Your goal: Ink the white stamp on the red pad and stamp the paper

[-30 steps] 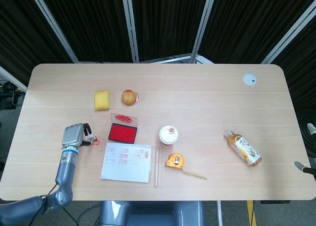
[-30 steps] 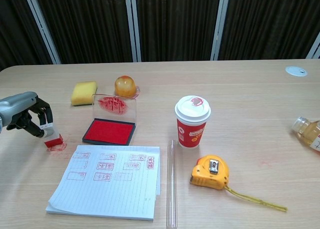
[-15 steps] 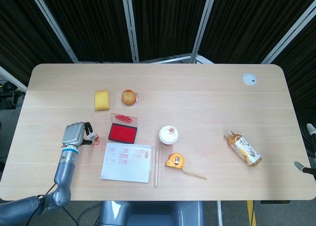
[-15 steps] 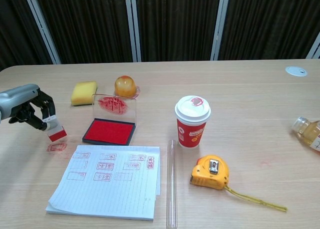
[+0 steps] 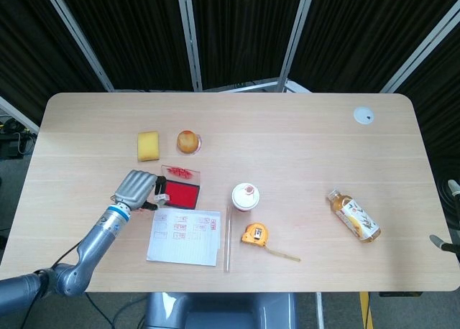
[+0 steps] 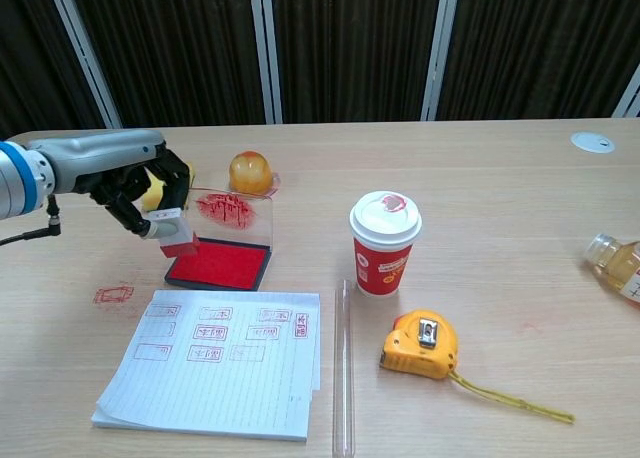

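Red ink shows on the underside of the white stamp (image 6: pixel 175 233), which the left hand (image 6: pixel 135 183) pinches by its upper body between the fingertips, so that the inked face looks down and stays free. The stamp hangs over the near-left corner of the red ink pad (image 6: pixel 220 263), close above it; whether it touches the pad I cannot tell. The clear lid of the pad (image 6: pixel 230 216) stands upright at the far edge, so the red surface lies open from above and from the near side, and I judge a straight lowering would ink the stamp. The paper (image 6: pixel 215 363) (a lined pad already carrying several red prints) lies just near of the ink pad, and its near half looks blank, so the way from pad to paper is short and free. A clear tube (image 6: pixel 342 368) lies along the right edge of the paper, and the paper cup (image 6: pixel 384 240) and the yellow tape measure (image 6: pixel 425 345) stand further right, well apart from this path. One stray red print (image 6: pixel 113 295) marks the bare table left of the paper. The right hand is only partly visible, at the right edge of the head view.
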Controlling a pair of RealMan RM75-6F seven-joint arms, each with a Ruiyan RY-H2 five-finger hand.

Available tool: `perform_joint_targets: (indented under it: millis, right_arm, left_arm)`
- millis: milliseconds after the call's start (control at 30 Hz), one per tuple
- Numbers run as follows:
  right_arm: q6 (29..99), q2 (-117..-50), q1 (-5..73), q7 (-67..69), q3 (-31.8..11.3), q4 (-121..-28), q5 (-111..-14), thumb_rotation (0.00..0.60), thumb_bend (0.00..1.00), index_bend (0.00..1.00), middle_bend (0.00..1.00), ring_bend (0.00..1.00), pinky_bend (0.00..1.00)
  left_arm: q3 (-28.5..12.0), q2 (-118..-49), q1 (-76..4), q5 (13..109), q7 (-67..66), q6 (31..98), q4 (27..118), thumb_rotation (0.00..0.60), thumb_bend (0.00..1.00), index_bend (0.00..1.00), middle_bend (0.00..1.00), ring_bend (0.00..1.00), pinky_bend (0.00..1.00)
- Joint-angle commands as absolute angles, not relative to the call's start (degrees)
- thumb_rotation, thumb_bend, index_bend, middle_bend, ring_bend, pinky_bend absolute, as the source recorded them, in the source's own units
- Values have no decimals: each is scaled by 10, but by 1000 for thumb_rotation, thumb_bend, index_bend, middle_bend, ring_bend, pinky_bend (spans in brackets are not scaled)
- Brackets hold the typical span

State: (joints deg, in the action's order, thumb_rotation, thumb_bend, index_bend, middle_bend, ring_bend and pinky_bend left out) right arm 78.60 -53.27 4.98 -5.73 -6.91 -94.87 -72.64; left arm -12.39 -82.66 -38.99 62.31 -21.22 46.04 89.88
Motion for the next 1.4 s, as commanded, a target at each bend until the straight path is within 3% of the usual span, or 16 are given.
perform_joint_targets:
  millis: [33,700,1400]
  right_arm:
    - [786,-535,50,-63,-71,-947,-722,600,0,0,0,0,0]
    - [781,-540,51,-77,-74,-941,-698,600,0,0,0,0,0]
    - [781,-540,51,-79,-76,-937,-694,600,0,0,0,0,0]
  left_arm:
    - [-111,-822,-423,668,-195,419,869,600,292,567,576,819,855]
    - [-90,-903,-470,719,-67,383,717,600,321,584,584,819,856]
    - [-84,-948,-491,691,-49,358,647,600,334,591,583,819,855]
